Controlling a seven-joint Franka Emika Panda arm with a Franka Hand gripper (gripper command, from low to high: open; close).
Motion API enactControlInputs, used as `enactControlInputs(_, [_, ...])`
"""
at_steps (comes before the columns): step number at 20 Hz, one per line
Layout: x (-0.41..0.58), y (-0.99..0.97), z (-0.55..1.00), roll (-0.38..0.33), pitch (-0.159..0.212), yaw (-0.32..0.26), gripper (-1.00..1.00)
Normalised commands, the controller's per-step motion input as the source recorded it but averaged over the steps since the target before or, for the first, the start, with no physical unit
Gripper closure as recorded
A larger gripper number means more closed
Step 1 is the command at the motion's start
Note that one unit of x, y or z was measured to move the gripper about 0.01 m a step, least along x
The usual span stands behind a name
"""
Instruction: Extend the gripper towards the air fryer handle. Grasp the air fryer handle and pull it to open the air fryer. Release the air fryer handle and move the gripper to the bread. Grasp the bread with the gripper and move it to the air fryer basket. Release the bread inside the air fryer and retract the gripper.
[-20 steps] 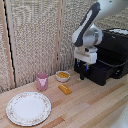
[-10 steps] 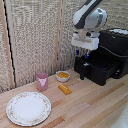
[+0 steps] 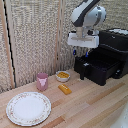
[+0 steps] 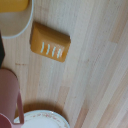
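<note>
1. Plainly, the bread (image 3: 64, 89) lies flat on the pale wooden surface (image 3: 95, 107), just in front of the small white bowl (image 3: 62, 76) and well apart from the air fryer (image 3: 107, 60).
2. It is a small orange-brown oblong with rounded corners; the wrist view shows pale slashes across its upper face (image 4: 50, 42). I judge it light, fairly soft and crushable, so a gentle pinch across its narrower sides near the middle should suit.
3. The air fryer basket (image 3: 97, 70) stands pulled out, its glossy black walls around a dark hollow.
4. The hand (image 3: 81, 50) hangs high beside the air fryer, above and beyond the bowl, holding nothing; its fingers are wide apart.
5. A pink cup (image 3: 42, 81) stands near the bowl, and a round patterned plate (image 3: 28, 107) lies nearer the front edge; a ribbed beige screen (image 3: 35, 35) backs the scene.
</note>
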Motion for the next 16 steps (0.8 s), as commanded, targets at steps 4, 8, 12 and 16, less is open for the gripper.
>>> enactControlInputs(4, [0.046,0.4,-0.11,0.0,0.0,0.232,-1.0])
enactControlInputs(8, [0.031,0.44,-0.11,0.0,0.0,0.214,-1.0])
enactControlInputs(12, [-0.036,0.43,-0.17,-0.001,0.001,0.196,-1.0])
enactControlInputs(16, [-0.164,0.3,-0.23,0.0,0.02,0.237,-1.0])
